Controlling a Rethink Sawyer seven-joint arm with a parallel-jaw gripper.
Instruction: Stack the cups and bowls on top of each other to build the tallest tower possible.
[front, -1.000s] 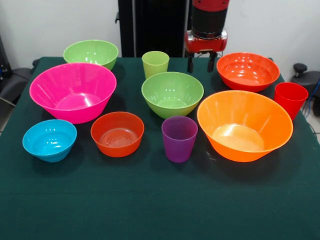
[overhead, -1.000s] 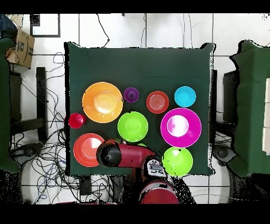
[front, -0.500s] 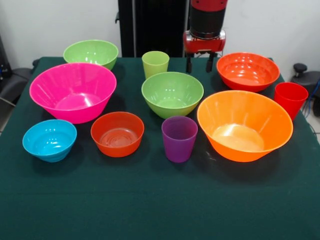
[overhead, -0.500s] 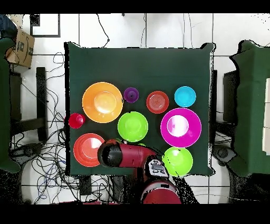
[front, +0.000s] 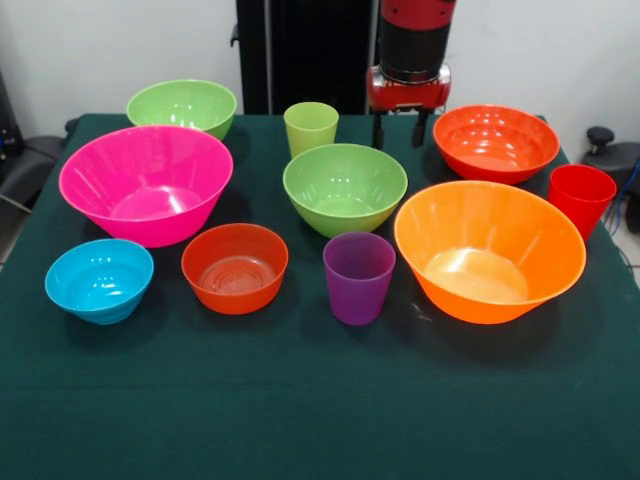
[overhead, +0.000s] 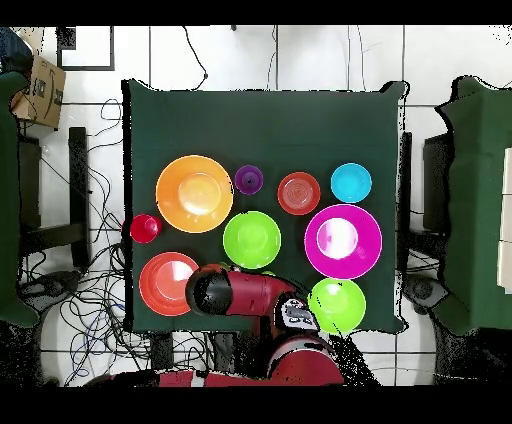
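Nothing is stacked yet on the surface (front: 300, 420). The claw (front: 399, 130) hangs released and empty near the far edge. The cups (front: 359, 277) and bowls (front: 488, 250) are judged light, stiff and slippery, best pinched across a thin rim.

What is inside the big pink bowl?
Nothing. The big pink bowl is empty: both views show its bare shiny bottom, and no cup or bowl is nested in it. Whatever lies under it on the green table is covered and cannot be seen.
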